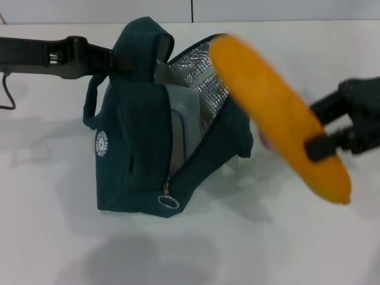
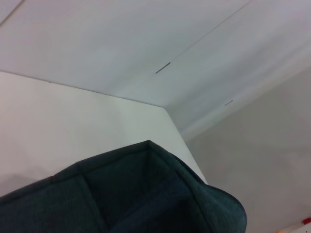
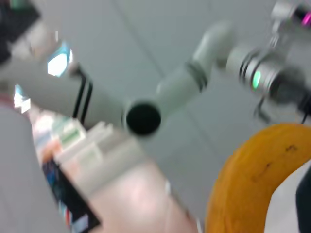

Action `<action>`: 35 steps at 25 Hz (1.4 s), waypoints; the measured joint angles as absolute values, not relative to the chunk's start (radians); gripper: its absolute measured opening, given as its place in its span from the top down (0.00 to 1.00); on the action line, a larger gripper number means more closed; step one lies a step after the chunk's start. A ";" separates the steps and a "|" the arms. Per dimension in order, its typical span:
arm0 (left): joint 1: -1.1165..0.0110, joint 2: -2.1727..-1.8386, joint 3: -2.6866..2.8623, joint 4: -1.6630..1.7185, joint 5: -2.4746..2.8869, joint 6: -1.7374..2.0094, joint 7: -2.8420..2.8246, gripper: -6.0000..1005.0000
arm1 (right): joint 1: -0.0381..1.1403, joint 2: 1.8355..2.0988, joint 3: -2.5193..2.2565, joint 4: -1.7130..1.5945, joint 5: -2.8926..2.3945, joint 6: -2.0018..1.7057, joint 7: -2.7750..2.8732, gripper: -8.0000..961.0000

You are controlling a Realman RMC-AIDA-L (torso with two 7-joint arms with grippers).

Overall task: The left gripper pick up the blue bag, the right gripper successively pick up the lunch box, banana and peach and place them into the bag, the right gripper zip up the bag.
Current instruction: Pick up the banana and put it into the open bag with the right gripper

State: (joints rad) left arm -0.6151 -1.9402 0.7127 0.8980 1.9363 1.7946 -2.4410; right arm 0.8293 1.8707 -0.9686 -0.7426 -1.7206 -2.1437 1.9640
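Observation:
The dark blue-green bag [image 1: 142, 142] stands on the white table, its flap open and the silver lining [image 1: 208, 89] showing. A pale lunch box [image 1: 181, 127] sits inside it. My left gripper [image 1: 110, 59] holds the bag's top flap from the left; the flap fills the lower part of the left wrist view [image 2: 136, 194]. My right gripper [image 1: 323, 145] is shut on the yellow banana [image 1: 279, 113] and holds it in the air right of the bag, its upper end over the opening. The banana also shows in the right wrist view [image 3: 252, 184]. A bit of the peach [image 1: 265, 142] peeks out behind the banana.
The zip pull ring [image 1: 168, 202] hangs at the bag's front lower corner. A handle strap [image 1: 90, 104] loops at the bag's left side. The white table [image 1: 59, 225] spreads around the bag.

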 joint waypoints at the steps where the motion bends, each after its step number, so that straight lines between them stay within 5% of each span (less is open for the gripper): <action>1: -0.616 -1.940 0.714 0.898 1.935 1.795 -2.438 0.96 | 0.828 1.873 -0.927 -0.700 -1.715 -2.139 1.963 0.52; 6: -0.627 -1.944 0.715 0.896 1.933 1.795 -2.430 0.96 | 0.825 1.898 -0.805 -0.525 -1.696 -2.085 1.962 0.51; 11: -0.621 -1.944 0.713 0.889 1.933 1.795 -2.422 0.96 | 0.772 1.973 -0.705 -0.515 -1.603 -2.017 1.888 0.50; 16: -0.622 -1.945 0.714 0.889 1.935 1.795 -2.419 0.96 | 0.754 2.022 -0.726 -0.480 -1.556 -1.895 1.733 0.49; 35: -0.613 -1.945 0.712 0.885 1.942 1.783 -2.395 0.96 | 0.940 2.028 -0.957 -0.141 -1.463 -1.583 1.306 0.44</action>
